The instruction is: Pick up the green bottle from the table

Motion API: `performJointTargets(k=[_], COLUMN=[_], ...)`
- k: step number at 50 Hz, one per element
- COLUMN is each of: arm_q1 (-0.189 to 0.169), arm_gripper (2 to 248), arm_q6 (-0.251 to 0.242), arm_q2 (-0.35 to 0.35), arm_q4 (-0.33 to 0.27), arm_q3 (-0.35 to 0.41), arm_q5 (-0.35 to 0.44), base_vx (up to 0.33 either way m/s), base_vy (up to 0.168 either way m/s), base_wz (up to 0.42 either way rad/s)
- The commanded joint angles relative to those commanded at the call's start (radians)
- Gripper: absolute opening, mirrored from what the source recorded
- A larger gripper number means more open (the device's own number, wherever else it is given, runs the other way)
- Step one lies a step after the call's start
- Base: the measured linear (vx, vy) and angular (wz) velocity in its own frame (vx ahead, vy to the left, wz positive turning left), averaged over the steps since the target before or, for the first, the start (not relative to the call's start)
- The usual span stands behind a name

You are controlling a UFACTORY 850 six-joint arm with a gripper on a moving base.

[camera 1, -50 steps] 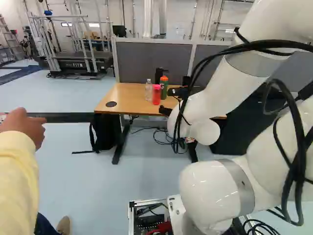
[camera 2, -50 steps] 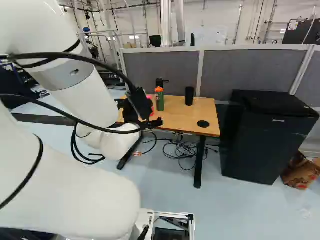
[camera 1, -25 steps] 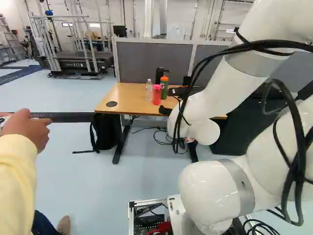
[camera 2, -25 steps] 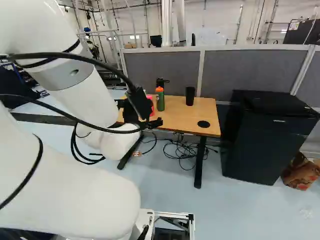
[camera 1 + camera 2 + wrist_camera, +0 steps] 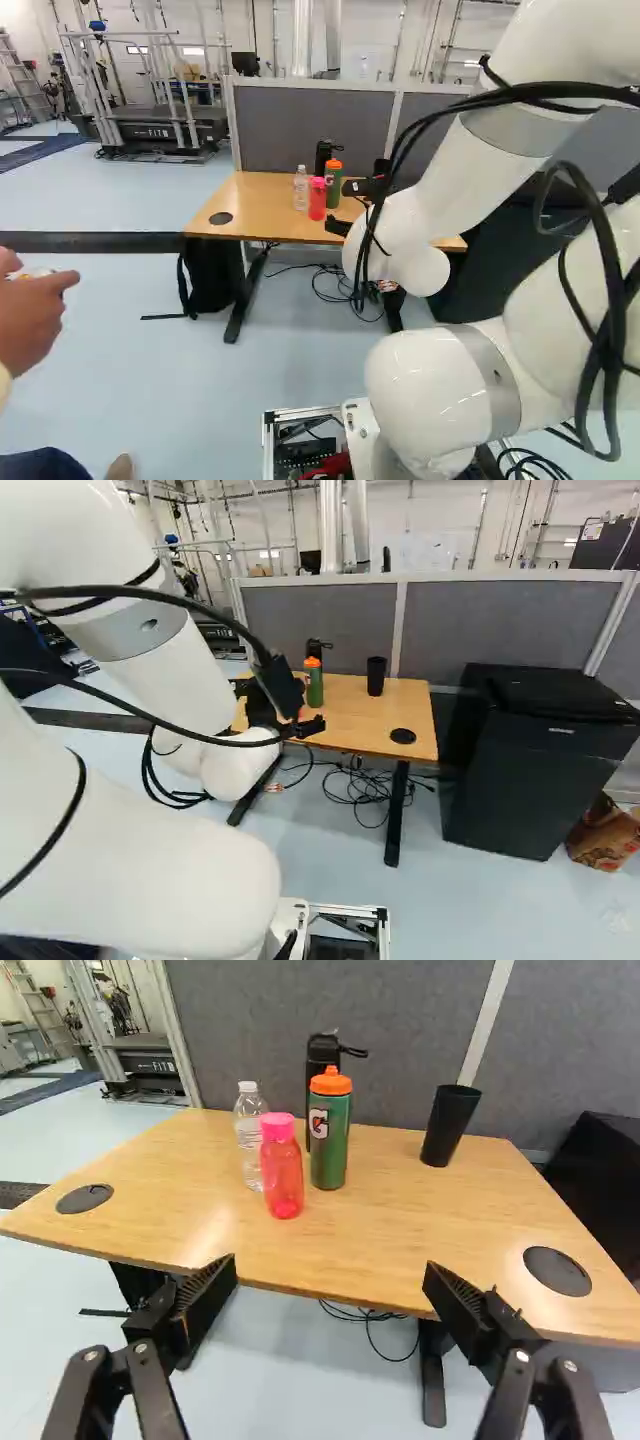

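Where the green bottle [image 5: 328,1150] stands: upright on the table [image 5: 400,1245], orange-capped, ahead of the fingers [image 5: 338,227] and well apart from them.
Fingers: spread wide, one at each side of the wrist view; near edge of the table ahead of them.
Pink bottle [image 5: 282,1178]: upright, just beside the green one, a little nearer the fingers; contact between the two, cannot tell.
Clear bottle [image 5: 249,1138]: upright, close behind the pink one, on its side away from the green.
Black bottle [image 5: 322,1052]: behind the green one, partly hidden by it.
Black cup [image 5: 450,1125]: toward the far edge, well apart from the bottles.
Grey partition [image 5: 400,1020]: behind the table.
Black cabinet [image 5: 540,780]: on the floor, right of the table in the right base view.
Cables [image 5: 360,792]: loosely looped under the table.
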Motion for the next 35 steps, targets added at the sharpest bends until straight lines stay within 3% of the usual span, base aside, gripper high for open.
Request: performJointTargets(k=[35], arm_q1=[0.0], arm_gripper=[247], arm_q6=[0.0], arm_q2=[0.0], arm_q4=[0.0], arm_q3=[0.0], arm_q5=[0.0], base_vx=[0.169], base_vy=[-0.17], base_wz=[0.009])
